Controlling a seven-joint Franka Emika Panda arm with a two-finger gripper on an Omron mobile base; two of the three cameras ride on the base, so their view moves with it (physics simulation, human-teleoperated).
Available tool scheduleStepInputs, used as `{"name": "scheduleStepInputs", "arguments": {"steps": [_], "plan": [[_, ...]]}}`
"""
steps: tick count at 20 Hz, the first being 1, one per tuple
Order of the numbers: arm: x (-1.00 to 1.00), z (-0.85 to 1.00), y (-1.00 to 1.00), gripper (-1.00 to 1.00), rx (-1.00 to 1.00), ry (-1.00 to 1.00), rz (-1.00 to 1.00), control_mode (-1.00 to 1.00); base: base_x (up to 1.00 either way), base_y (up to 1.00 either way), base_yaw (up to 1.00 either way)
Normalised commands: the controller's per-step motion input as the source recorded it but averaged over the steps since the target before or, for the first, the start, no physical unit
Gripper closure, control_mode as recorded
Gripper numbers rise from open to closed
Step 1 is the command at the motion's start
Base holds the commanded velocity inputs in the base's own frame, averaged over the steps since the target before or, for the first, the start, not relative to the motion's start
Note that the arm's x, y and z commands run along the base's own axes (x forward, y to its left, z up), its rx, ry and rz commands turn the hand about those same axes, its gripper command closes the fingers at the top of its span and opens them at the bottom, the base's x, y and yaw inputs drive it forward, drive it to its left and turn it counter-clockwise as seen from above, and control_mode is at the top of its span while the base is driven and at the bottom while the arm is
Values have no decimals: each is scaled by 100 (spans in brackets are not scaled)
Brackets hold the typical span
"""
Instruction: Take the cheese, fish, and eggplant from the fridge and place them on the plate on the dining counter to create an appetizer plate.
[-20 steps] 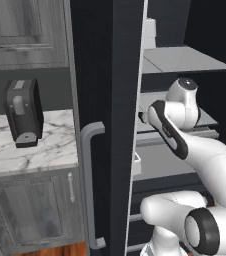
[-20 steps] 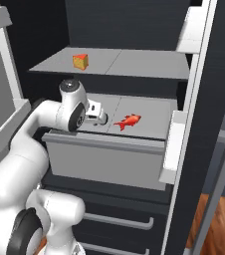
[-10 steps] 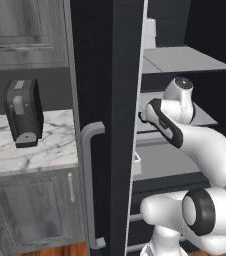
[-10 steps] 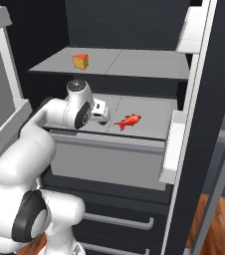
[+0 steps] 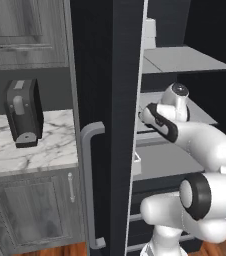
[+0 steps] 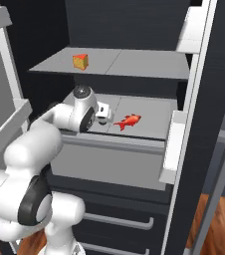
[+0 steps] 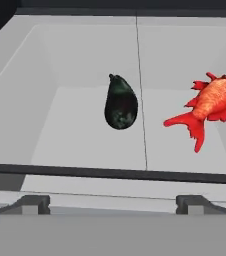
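Inside the fridge (image 6: 134, 62), we see our gripper (image 7: 112, 204) with jaws wide, holding nothing; eggplant (image 7: 120, 103) lies at twelve o'clock, fish (image 7: 208, 104) at two, cheese (image 6: 80, 61) one shelf up.

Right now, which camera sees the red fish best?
The hand view: the fish lies large and whole on the pale fridge shelf, beside the eggplant. The right base view shows it small, near the open gripper.
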Motion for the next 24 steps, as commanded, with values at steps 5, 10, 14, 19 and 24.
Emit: {"name": "scheduleStepInputs", "arguments": {"steps": [5, 10, 14, 19, 24], "plan": [[37, -24, 0, -100, 0, -2, 0, -100, 0, 0, 0], [42, -19, -2, -100, 0, 0, 0, -100, 0, 0, 0], [40, -14, -7, -100, 0, 0, 0, -100, 0, 0, 0], [40, -13, -8, -100, 0, 0, 0, -100, 0, 0, 0], [40, -15, -5, -100, 0, 0, 0, -100, 0, 0, 0]]}}
